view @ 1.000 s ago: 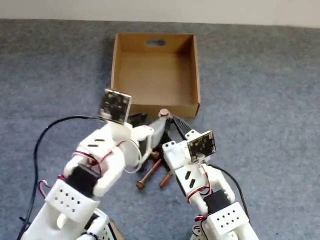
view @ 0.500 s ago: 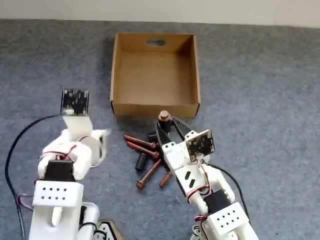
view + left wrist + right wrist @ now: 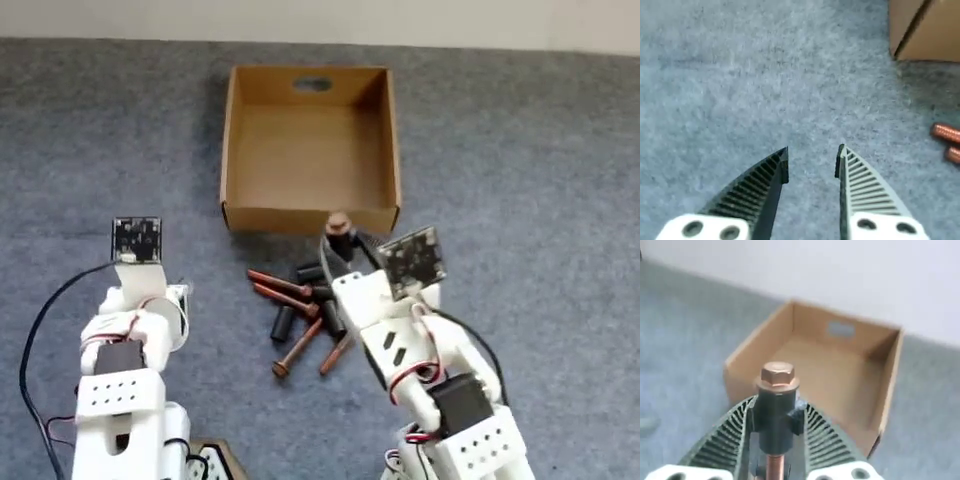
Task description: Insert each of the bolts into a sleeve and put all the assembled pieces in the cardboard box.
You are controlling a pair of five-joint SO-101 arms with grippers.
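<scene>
Bolts (image 3: pixel 279 283) and sleeves (image 3: pixel 284 322), perhaps touching, just before the cardboard box (image 3: pixel 310 218), between left arm (image 3: pixel 125 340) and right arm (image 3: pixel 400 340).

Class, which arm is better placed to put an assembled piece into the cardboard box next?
Right. The right gripper holds a bolt in a sleeve near the cardboard box front wall; the left gripper is open and empty over carpet.

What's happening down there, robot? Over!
Right tool shut on sleeved bolt, upright at the box front wall. Left tool open over carpet. Box empty; loose bolts and sleeves lie short of it.
</scene>
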